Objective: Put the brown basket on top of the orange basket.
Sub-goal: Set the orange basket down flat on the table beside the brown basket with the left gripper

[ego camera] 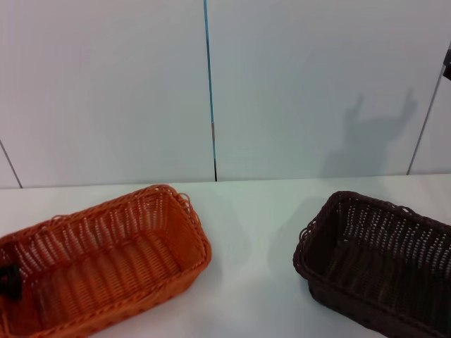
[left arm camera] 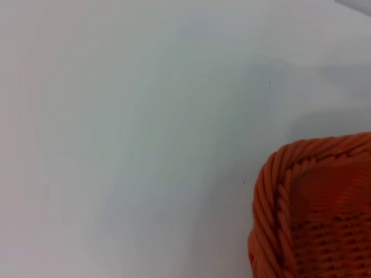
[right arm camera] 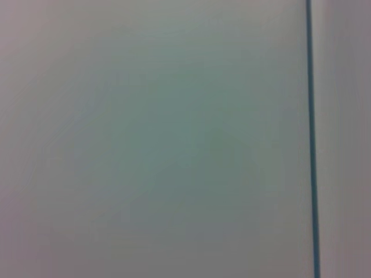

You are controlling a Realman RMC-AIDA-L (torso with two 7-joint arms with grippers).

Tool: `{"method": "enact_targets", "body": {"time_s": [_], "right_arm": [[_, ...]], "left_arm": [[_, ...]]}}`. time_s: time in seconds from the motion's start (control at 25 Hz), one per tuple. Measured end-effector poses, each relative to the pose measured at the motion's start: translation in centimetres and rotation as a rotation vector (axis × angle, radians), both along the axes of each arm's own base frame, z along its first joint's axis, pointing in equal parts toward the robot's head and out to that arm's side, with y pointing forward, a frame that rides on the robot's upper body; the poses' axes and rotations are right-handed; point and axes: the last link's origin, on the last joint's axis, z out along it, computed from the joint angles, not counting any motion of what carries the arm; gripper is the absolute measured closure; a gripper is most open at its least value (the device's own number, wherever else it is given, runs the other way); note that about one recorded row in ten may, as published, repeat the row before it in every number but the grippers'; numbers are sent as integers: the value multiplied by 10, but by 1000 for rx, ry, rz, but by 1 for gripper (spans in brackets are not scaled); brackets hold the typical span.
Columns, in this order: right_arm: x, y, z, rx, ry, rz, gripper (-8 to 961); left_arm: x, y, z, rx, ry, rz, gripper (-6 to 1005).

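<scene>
Orange basket sits near left on the white table, brown basket well apart at right; neither gripper's jaw state can be told.

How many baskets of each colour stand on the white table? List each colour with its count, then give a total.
Orange basket: 1
Brown basket: 1
Total: 2 baskets, standing apart on the table, not yet stacked.
</scene>
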Motion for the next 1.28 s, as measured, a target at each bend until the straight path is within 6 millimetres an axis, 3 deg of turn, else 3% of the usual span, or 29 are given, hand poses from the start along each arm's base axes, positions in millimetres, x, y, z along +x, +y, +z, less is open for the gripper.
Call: {"method": "enact_targets", "body": {"time_s": [0.4, 1.28], "right_arm": [[4, -1, -6, -22, 27, -11, 58], [5, -3, -6, -22, 26, -13, 63]], "left_arm": [[5, 8, 32, 50, -106, -40, 879], [35, 20, 62, -3, -216, -124, 878]]}}
